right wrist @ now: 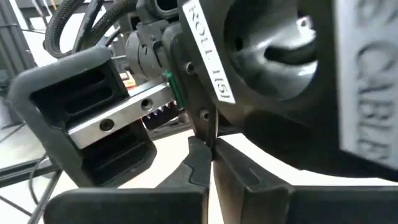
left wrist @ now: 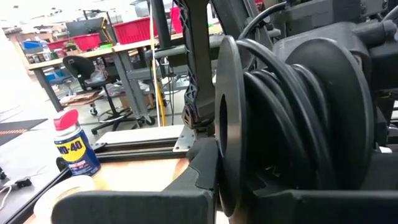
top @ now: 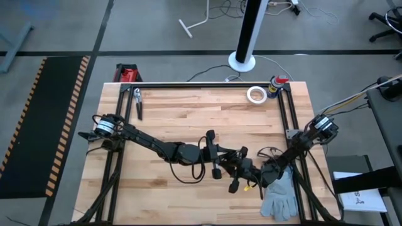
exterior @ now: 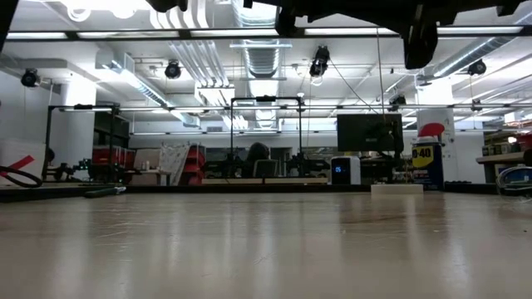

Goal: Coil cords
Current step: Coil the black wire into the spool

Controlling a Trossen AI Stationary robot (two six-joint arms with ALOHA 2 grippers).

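My two grippers sit close together over the table's near middle. Turns of my right arm's own black cable (left wrist: 280, 124) are wound on it behind a thin round flange (left wrist: 227, 93). My left arm's wrist carries white lettering. A loose loop of its own cable shows beside my left arm. My left gripper (top: 221, 155) comes from the left and my right gripper (top: 231, 167) from the right. Both are shut. My left gripper (left wrist: 217, 163) has the thin flange beyond its two fingers and comes level from the table's left. The flange stands on edge and the cable turns lie just beyond it. How far back the rim reaches does not show. My right gripper (right wrist: 211, 155) has the lettered wrist beyond its two fingers (right wrist: 198, 165), which meet. It comes level from the table's right. My left arm's wrist shows above the fingers.
A grey glove (top: 280, 197) lies at the near right, close to my right arm. A white tape roll (top: 255, 94) and a WD-40 can (top: 276, 85) stand at the far right. Pliers (top: 137, 103) lie at the far left. Black frame rails (top: 207, 83) run along the table's edges.
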